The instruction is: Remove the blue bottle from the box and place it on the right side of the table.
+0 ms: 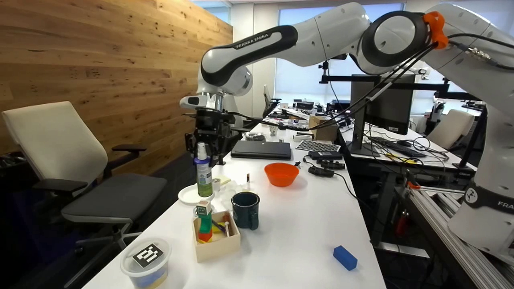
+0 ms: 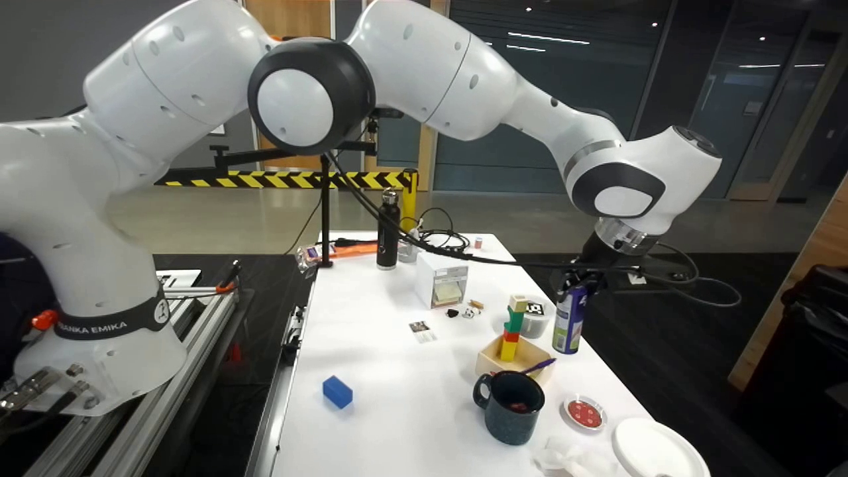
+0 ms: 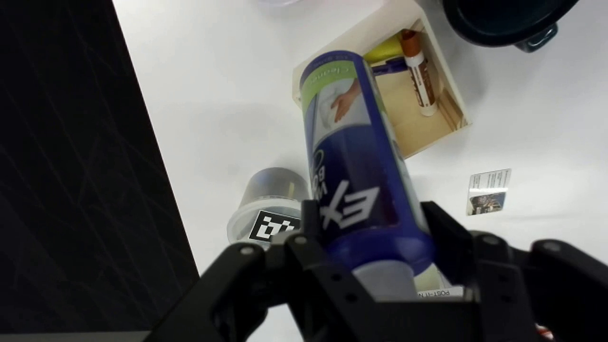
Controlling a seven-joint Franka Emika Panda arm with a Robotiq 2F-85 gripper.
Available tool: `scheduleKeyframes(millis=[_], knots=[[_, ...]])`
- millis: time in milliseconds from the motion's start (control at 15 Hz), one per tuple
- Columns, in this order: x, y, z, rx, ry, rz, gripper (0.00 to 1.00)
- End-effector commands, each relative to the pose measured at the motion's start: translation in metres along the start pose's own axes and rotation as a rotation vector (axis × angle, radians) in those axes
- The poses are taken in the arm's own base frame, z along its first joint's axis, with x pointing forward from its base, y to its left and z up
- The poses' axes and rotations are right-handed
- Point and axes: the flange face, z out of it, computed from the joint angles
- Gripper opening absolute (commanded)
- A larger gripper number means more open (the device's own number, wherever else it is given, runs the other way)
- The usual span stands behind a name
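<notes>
Your blue bottle (image 1: 204,176) is out of the box (image 1: 219,248), hanging nearly upright from the tool (image 3: 370,213), which pinches it near the top. Its base looks clear of the counter (image 1: 289,233), though you can't be sure. The box holds a block tower (image 2: 513,321) and a marker (image 3: 420,78); the mug (image 1: 244,210) stands just beside it.

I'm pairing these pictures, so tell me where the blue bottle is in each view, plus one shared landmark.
In an exterior view: the blue bottle is left of centre.
In an exterior view: the blue bottle is right of centre.
In the wrist view: the blue bottle is large, near the middle.
Shared landmark: the wooden box, visible in all three.
</notes>
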Motion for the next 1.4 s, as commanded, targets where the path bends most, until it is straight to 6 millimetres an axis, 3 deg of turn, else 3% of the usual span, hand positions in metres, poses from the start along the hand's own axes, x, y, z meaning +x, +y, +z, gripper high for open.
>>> scheduleKeyframes(millis=[0,333,733,1333], knots=[[-0.018,-0.001,-0.013,-0.044,0.061,0.061,0.31],[-0.048,-0.001,-0.016,-0.095,0.118,0.128,0.31],[-0.085,-0.010,-0.006,-0.100,0.146,0.222,0.31],[-0.092,-0.034,-0.011,-0.103,0.120,0.340,0.31]])
